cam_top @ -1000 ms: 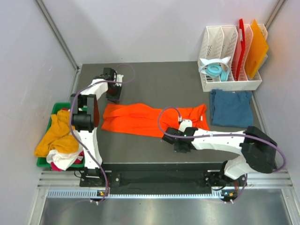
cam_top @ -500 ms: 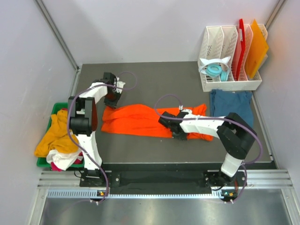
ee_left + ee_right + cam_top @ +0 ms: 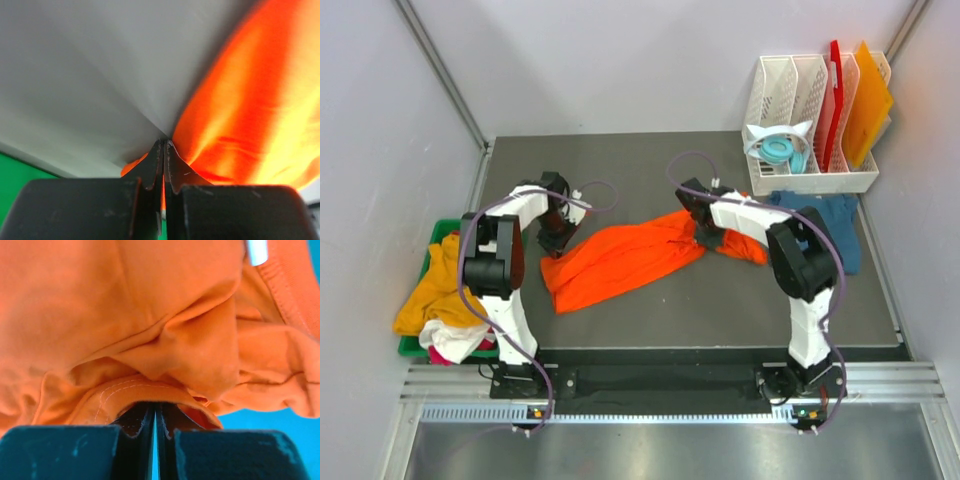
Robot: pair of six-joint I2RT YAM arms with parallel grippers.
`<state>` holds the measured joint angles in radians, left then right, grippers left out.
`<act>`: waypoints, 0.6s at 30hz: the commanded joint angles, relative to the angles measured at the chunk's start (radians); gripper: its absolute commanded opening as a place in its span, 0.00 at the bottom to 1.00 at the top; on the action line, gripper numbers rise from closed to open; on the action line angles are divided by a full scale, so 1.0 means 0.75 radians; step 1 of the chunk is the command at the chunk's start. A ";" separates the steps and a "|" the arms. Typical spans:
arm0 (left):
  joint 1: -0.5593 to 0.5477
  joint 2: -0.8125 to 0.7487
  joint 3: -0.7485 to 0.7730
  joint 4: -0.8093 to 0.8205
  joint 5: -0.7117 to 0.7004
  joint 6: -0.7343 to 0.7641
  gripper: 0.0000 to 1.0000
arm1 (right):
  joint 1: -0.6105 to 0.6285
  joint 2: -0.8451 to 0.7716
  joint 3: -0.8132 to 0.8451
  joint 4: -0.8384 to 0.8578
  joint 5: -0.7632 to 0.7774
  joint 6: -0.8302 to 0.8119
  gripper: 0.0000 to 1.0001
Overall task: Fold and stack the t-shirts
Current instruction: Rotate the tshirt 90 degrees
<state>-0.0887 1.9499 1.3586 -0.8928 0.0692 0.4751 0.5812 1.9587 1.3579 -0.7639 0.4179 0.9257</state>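
A bright orange t-shirt (image 3: 620, 258) lies bunched in a slanting band across the middle of the dark table. My left gripper (image 3: 556, 236) is shut on its left end; in the left wrist view the jaws (image 3: 164, 142) pinch orange cloth (image 3: 240, 110). My right gripper (image 3: 705, 238) is shut on its right part; in the right wrist view a stitched hem (image 3: 150, 315) folds over the closed tips (image 3: 155, 407). A dark teal-blue t-shirt (image 3: 830, 230) lies flat at the right, partly under my right arm. Yellow-orange (image 3: 440, 290) and white (image 3: 455, 340) shirts sit heaped at the left.
A green bin (image 3: 432, 245) holds the heaped shirts off the table's left edge. A white rack (image 3: 810, 180) at the back right holds a red board (image 3: 833, 100), an orange board (image 3: 868, 100) and teal headphones (image 3: 780, 150). Grey walls close the sides.
My right gripper has moved straight back from the front centre to the middle, dragging the orange shirt's near edge with it. The shirt went from a flat spread to a slanting bunch. The left gripper shifted slightly nearer.
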 commanded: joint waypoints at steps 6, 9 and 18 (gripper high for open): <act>-0.129 -0.180 -0.093 -0.263 0.073 0.142 0.00 | -0.120 0.435 0.624 -0.071 -0.115 -0.301 0.00; -0.182 -0.201 -0.089 -0.323 0.106 0.154 0.00 | -0.120 0.548 0.841 -0.090 -0.221 -0.397 0.00; -0.511 -0.205 -0.077 -0.376 0.198 0.091 0.00 | -0.106 0.714 1.223 0.059 -0.726 -0.349 0.02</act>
<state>-0.3874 1.8217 1.2926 -1.1240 0.1604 0.5526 0.4900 2.4752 2.2032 -0.7998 0.0895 0.6460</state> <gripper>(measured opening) 0.010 0.014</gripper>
